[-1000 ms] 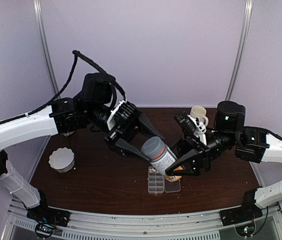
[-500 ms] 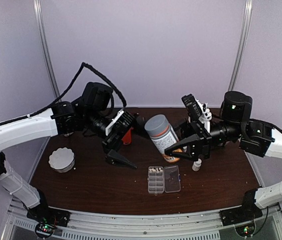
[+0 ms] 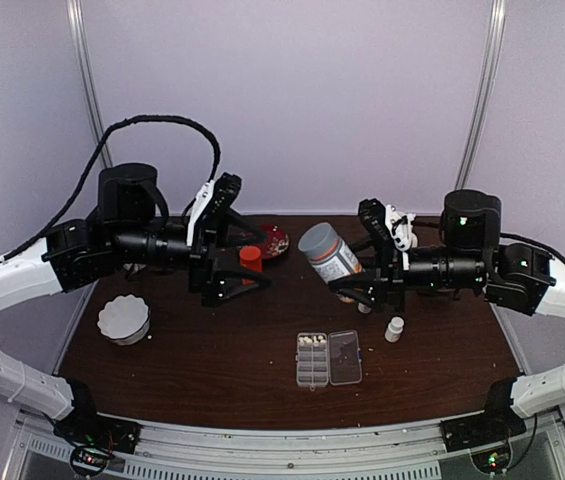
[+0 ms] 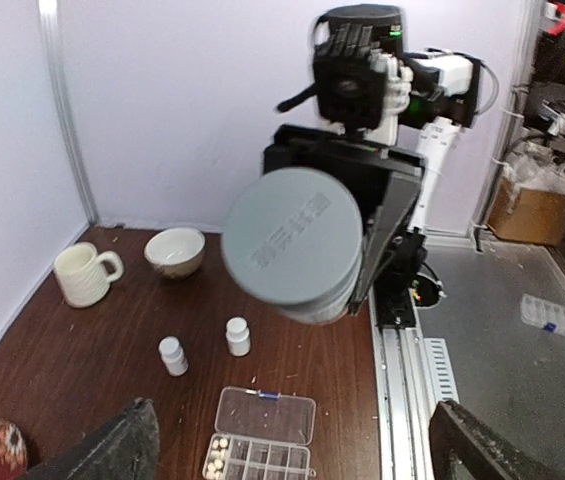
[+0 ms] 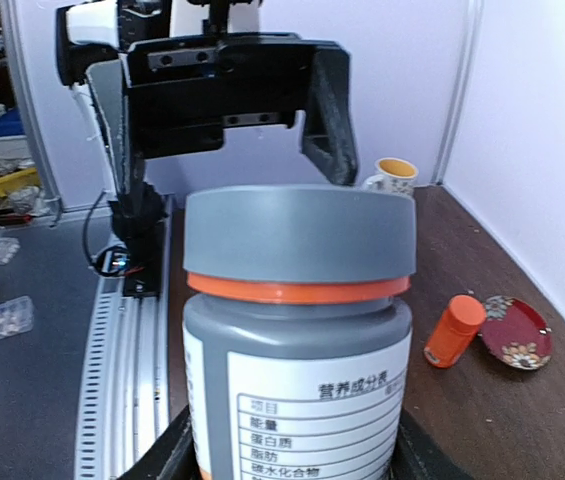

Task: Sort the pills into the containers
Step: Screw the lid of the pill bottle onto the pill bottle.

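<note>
Soft, even light throughout; faint shadows, slight blur in wrist views.

Probably a robotics lab: walled table [image 3: 212, 350], aluminium mounting rail [image 3: 292, 452]

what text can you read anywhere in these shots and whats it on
"营养成分表": heading on the white label of the grey-capped bottle.
"项目", "能量", "蛋白质", "脂肪", "碳水化合物": small rows below it on the same label.
Raised marks on the grey cap: too blurred to read.
Nothing else is legible in any view.
</note>
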